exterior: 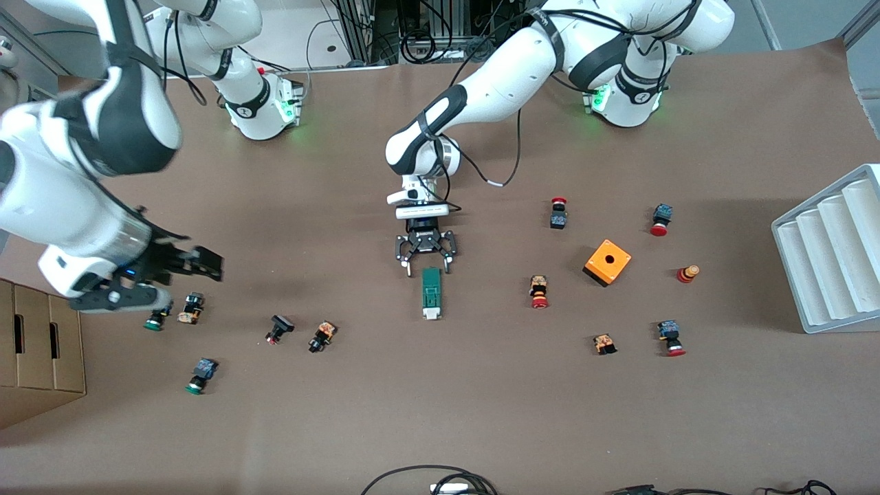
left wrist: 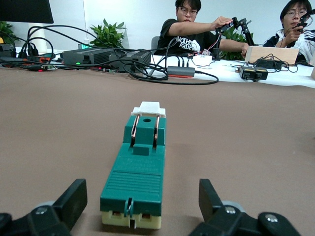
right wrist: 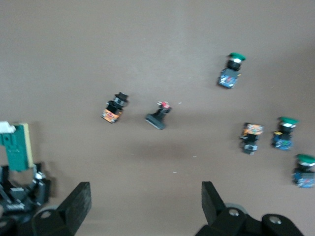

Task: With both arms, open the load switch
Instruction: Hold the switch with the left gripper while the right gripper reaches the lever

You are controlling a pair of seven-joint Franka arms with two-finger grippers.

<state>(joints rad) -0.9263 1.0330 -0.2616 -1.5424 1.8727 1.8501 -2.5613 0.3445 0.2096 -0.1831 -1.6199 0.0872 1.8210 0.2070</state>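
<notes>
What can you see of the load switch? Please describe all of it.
The load switch is a narrow dark-green block, plastic by its look, on a cream base, with a white lever piece at the end nearer the front camera and two copper blades. It lies flat on the brown table, untouched. The open left gripper flanks its other end.

A dark-green load switch (exterior: 431,293), ribbed on top, with a white lever piece and cream base, lies on the plain brown table (exterior: 440,412). The left claw (exterior: 425,261) and right claw (exterior: 185,265) are black, on white arms banded in black. An orange cube box (exterior: 608,262) shows a dark round hole. Push buttons carry red caps (exterior: 659,229) or green caps (exterior: 194,388). A pale grey ridged rack (exterior: 832,254) and tan cardboard boxes (exterior: 38,350) sit at the table's ends.
</notes>
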